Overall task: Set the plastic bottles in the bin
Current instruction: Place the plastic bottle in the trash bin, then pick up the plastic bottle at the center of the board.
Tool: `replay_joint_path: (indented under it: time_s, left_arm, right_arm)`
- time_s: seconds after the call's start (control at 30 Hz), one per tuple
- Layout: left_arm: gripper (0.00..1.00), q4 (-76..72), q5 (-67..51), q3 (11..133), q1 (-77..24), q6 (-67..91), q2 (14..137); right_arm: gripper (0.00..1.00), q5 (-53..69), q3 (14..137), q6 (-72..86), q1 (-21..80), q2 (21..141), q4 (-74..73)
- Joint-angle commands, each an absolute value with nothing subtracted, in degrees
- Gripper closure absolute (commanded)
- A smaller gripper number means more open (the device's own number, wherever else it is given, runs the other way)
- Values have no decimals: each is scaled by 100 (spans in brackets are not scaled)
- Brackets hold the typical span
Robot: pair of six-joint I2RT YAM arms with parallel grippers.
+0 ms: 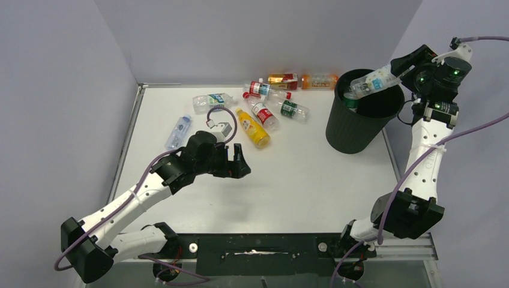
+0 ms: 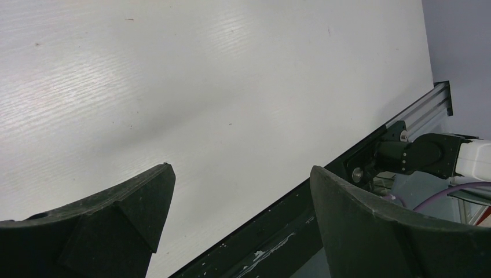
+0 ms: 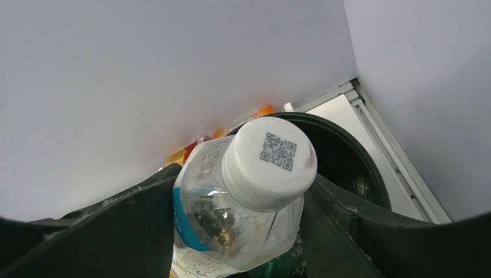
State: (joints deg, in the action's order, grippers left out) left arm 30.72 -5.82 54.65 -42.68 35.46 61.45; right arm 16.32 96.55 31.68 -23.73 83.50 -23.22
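A: Right gripper (image 1: 397, 73) clamped on clear bottle (image 1: 371, 83), tilted over the bin (image 1: 354, 129) mouth. Left gripper (image 1: 239, 162) spread, empty.
B: Likely light, thin-walled, slick. Grip near cap end. Other bottles (image 1: 258, 117) lie on table (image 1: 300, 186).

Clear glossy bottle (image 3: 231, 214); matt black bin (image 1: 354, 129)
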Motion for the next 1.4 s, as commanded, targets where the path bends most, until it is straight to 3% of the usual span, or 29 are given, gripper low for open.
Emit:
replay_joint_path:
  time_s: [0.0,0.17,0.33,0.43,0.87,1.17,1.37]
  left_arm:
    - [12,2917,-602,5546,-4271,3437,6227]
    - [12,2888,-646,5538,-4271,3445,6293]
    - [12,2932,-665,5529,-4272,3445,6319]
    - [12,2935,-673,5503,-4272,3470,6329]
    - [11,3195,-220,6007,-4134,3562,7055]
    - [11,2987,-204,6826,-3387,3620,8170]
    - [11,2514,-347,7146,-3070,3971,8761]
  right_arm:
    - [39,1646,9802,3160,-2475,8429,-1900]
    - [35,1531,9826,2989,-2473,8632,-1972]
    - [13,1529,9877,2892,-2470,8736,-2076]
    - [6,1540,9907,2859,-2473,8719,-2136]
    - [3,1781,9950,2838,-2392,8088,-2513]
    - [3,1840,9092,2806,-1511,7152,-2724]
    - [3,1620,8319,2853,-404,6637,-2731]
